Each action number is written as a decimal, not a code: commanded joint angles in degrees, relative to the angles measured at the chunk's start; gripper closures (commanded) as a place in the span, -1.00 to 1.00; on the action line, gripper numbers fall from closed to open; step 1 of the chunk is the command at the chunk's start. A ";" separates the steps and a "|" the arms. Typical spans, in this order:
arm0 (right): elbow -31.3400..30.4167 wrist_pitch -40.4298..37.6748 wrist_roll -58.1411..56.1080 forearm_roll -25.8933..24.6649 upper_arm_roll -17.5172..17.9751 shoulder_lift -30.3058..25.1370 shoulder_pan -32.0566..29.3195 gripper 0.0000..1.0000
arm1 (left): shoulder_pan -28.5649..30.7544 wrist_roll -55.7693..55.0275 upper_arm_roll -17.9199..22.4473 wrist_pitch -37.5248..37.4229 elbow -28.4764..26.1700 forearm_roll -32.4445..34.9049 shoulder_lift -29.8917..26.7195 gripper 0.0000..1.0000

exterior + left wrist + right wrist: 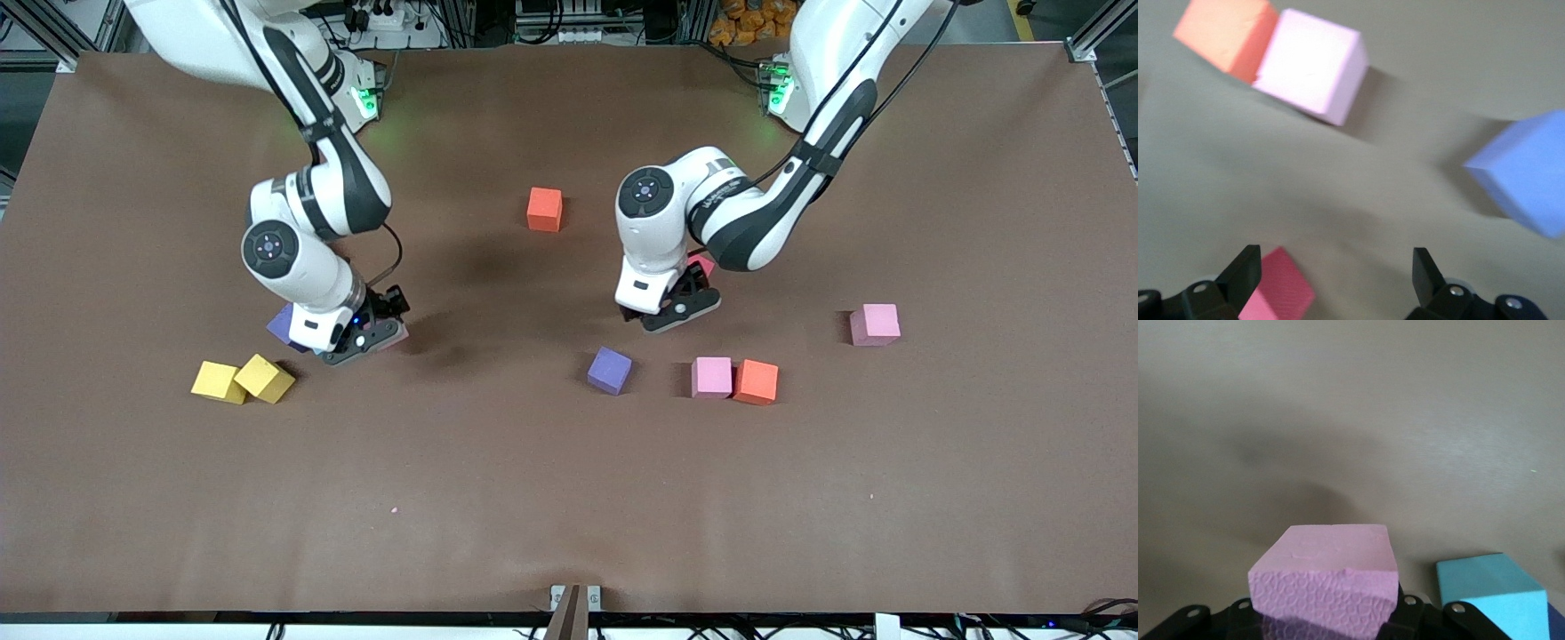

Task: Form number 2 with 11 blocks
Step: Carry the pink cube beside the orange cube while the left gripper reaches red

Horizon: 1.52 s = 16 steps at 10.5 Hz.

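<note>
Right claw [360,342]: clamped on 1 pink block [1327,583], low over the counter [569,498], for carrying. Left claw [671,313]: fingers apart, above a red block [1278,293]. Digit 2 not begun; blocks lie scattered.

No readable text in any view.
The foam cubes [610,370], the brown worktop [569,498] and the white arm housings carry no legible words, labels, brands or numbers.

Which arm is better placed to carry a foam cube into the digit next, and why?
The right arm. Its end effector is already shut on a light pink foam cube; the left end effector hangs open above a red foam cube.
</note>
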 commanded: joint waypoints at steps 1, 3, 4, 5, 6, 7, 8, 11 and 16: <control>-1.67 -4.99 -2.83 0.35 0.80 -5.54 4.81 0.61 | 9.07 -1.28 -4.82 0.81 -9.20 -4.27 -6.83 -1.00; -1.84 -4.92 -7.66 0.35 2.03 -5.99 8.66 0.61 | 18.74 -5.66 -10.54 3.77 -14.56 -5.18 -8.86 -1.00; -2.19 -5.35 -9.16 0.35 2.21 -6.08 11.47 0.61 | 23.31 -12.56 -13.70 8.58 -17.64 -5.18 -9.04 -1.00; -4.11 -4.92 -9.35 0.35 2.56 -6.69 13.94 0.61 | 24.92 -18.63 -14.86 12.20 -19.49 -5.09 -9.04 -1.00; -5.70 -4.74 -9.44 0.35 2.56 -7.48 17.01 0.61 | 24.94 -22.87 -14.87 13.89 -20.30 -5.00 -8.78 -1.00; -6.67 -4.74 -10.31 0.35 2.56 -8.18 19.13 0.61 | 25.11 -26.21 -14.79 14.95 -20.48 -4.83 -8.34 -1.00; -7.81 -3.61 -13.62 0.35 2.56 -8.71 21.32 0.61 | 25.29 -27.47 -14.79 15.13 -20.74 -4.83 -7.90 -1.00; -13.95 -0.81 -20.77 0.35 2.91 -11.26 23.35 0.61 | 24.77 -29.06 -14.79 18.02 -22.93 -4.65 -6.85 -1.00; -20.04 14.14 -22.70 0.35 2.91 -8.28 30.39 0.61 | 22.22 -28.97 -14.87 19.09 -24.17 -3.86 -4.75 -1.00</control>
